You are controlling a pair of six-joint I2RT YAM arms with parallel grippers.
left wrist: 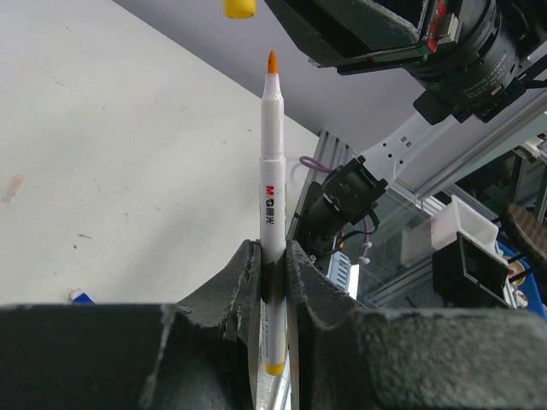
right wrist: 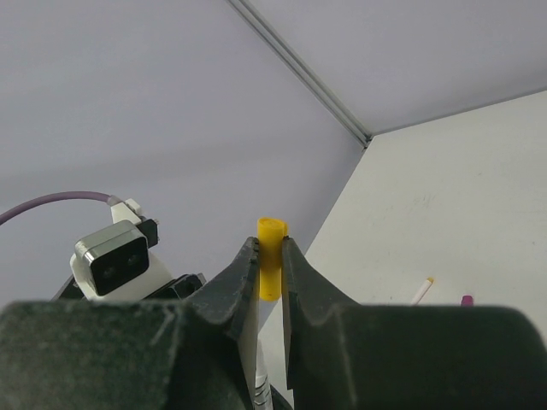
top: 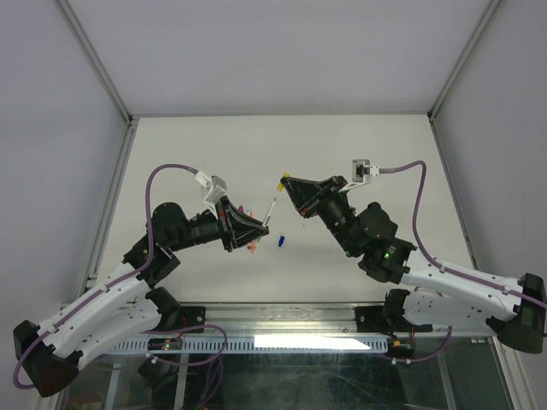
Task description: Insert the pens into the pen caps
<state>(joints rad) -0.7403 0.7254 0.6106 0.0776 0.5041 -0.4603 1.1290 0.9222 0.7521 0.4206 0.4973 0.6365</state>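
Jaws of the left gripper (left wrist: 272,254) are clamping a white pen (left wrist: 272,171) by its lower barrel, with its orange tip pointing at a yellow cap (left wrist: 240,8) just beyond it, not touching. Jaws of the right gripper (right wrist: 271,246) are pinching that yellow cap in the air. A blue cap (top: 280,243) is lying on the table (top: 359,145) between the arms.

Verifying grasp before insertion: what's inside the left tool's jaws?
A thin white-barrelled plastic pen, orange tip up, stands clamped in the left tool. Its yellow end shows below the fingers; the barrel stretch between them is visible.
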